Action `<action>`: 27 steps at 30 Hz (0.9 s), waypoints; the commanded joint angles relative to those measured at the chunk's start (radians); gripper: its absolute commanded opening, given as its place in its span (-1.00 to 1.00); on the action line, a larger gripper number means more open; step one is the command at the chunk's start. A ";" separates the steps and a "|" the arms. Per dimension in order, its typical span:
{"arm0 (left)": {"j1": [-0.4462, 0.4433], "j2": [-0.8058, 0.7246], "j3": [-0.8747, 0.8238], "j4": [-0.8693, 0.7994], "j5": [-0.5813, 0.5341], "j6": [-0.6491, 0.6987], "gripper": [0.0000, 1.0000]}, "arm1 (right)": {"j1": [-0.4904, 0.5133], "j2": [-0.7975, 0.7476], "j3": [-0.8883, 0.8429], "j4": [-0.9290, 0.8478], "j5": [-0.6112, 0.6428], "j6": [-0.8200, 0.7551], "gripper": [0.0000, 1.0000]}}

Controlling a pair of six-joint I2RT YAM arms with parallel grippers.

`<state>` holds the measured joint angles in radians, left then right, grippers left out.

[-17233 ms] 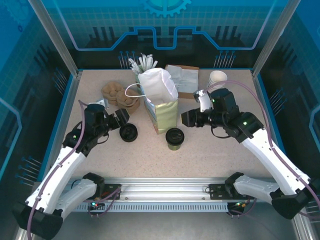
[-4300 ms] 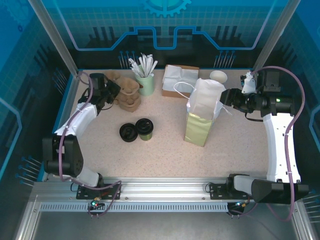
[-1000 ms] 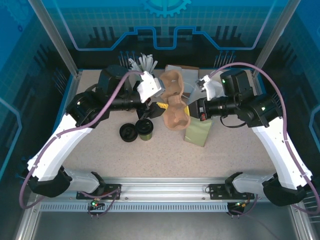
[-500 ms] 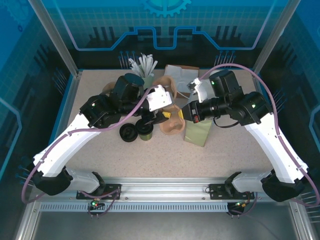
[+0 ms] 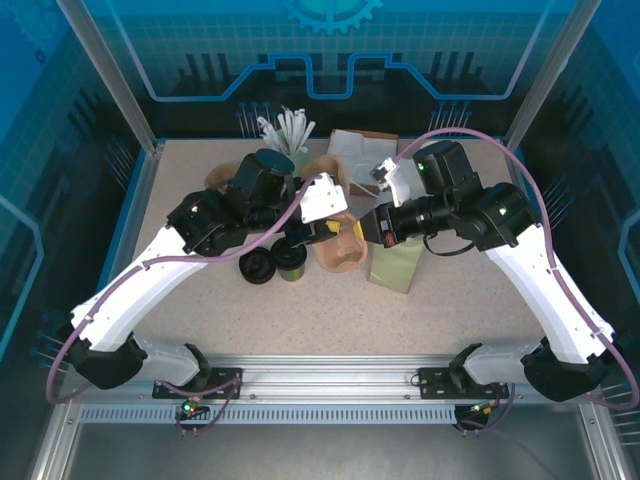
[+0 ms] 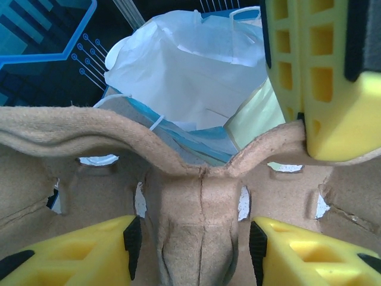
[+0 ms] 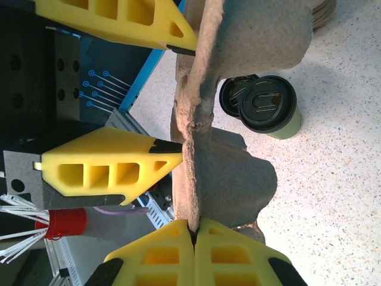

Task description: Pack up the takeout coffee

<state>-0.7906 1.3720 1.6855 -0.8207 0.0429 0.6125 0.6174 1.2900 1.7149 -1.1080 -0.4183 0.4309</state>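
Observation:
The takeout coffee (image 5: 290, 262), an olive-green cup with a black lid, stands on the table left of centre; it also shows as the coffee (image 7: 271, 107). A brown pulp cup carrier (image 5: 340, 252) hangs between both arms, just right of the coffee. My left gripper (image 5: 335, 232) straddles the carrier's middle ridge (image 6: 193, 220), its pads a little clear of both sides. My right gripper (image 7: 194, 229) is shut on the carrier's thin rim (image 7: 196, 149). The white paper bag (image 6: 184, 65) stands behind the carrier, its green base (image 5: 395, 268) showing under the right arm.
A loose black lid (image 5: 257, 265) lies left of the coffee. At the back stand a cup of white stirrers (image 5: 288, 130), a box of napkins (image 5: 365, 150) and a stack of pulp carriers (image 5: 218, 180). The arms cross the table's middle.
The carrier has been lifted into the air in front of the bag. Both grippers moved with it, upward; the right one stays shut on the rim.

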 commanded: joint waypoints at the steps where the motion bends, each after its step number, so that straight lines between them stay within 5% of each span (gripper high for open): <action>1: -0.007 0.007 -0.012 0.024 -0.023 0.026 0.05 | 0.019 0.001 0.013 -0.009 0.002 0.013 -1.00; 7: -0.009 0.015 -0.008 0.023 -0.030 0.033 -0.10 | 0.021 0.003 0.017 -0.009 0.001 0.011 -1.00; 15: -0.010 0.022 -0.005 0.021 -0.040 0.045 0.02 | 0.021 0.003 0.023 -0.012 0.004 0.008 -1.00; 27: -0.014 0.034 0.006 0.014 -0.037 0.048 -0.16 | 0.020 -0.004 0.018 -0.012 0.015 0.005 -1.00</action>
<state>-0.7975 1.3960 1.6852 -0.8177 0.0185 0.6395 0.6220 1.2945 1.7149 -1.1080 -0.4065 0.4305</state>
